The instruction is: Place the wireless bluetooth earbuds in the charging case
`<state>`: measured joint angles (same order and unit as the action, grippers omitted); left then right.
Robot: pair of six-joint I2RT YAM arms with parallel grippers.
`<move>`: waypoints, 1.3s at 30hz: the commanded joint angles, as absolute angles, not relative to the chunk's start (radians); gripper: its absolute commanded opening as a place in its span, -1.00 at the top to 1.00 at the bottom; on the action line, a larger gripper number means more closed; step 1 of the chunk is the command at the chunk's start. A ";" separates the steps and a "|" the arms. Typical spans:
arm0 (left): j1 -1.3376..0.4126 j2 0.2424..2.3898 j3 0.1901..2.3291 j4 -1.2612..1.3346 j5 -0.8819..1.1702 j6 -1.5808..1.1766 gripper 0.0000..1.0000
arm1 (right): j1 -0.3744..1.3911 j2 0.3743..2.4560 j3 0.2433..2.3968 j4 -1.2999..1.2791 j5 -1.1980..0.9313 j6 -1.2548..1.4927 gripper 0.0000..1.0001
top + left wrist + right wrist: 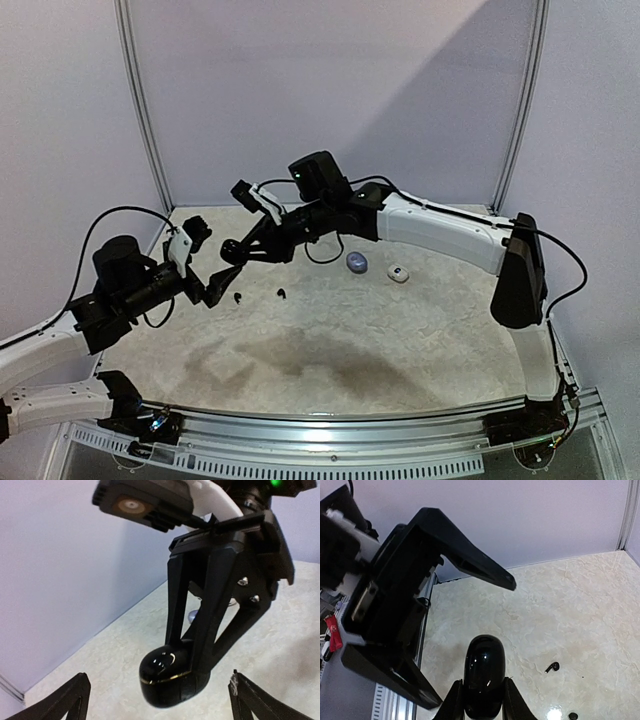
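Handover-style setup, by the look: R gripper clamps the black charging case mid-air, centre-left of the top view, lid apparently shut. It faces the L gripper, whose fingers are spread wide w/ nothing between, prob. to regrip or open it. Black earbuds lie loose just below. Pale marbled tabletop, dark smudge at centre; plain lilac walls behind.
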<state>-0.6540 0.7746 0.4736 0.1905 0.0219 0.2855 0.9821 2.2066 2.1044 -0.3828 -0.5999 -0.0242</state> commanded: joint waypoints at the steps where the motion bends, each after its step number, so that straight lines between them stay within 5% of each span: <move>1: -0.520 0.727 0.454 0.026 0.379 0.125 -0.98 | 0.943 2.104 2.062 -0.449 -0.669 -0.213 1.00; 7: -0.436 0.690 0.432 0.043 0.782 0.082 -0.49 | 0.948 2.041 1.976 -0.494 -0.796 -0.544 1.00; 10: -0.427 0.693 0.438 0.051 0.826 0.117 -0.44 | 0.968 2.035 1.982 -0.516 -0.791 -0.630 1.00; 15: -0.427 0.711 0.451 0.084 0.824 0.140 -0.43 | 0.999 2.044 1.989 -0.529 -0.780 -0.685 1.00; 21: -0.429 0.723 0.456 0.118 0.803 0.129 -0.06 | 1.017 2.052 1.997 -0.540 -0.761 -0.708 1.00; 31: -0.445 0.735 0.465 0.122 0.805 0.130 0.27 | 1.020 2.077 2.029 -0.558 -0.747 -0.693 1.00; 39: -0.467 0.750 0.476 0.129 0.774 0.134 0.25 | 1.027 2.080 2.030 -0.572 -0.730 -0.692 1.00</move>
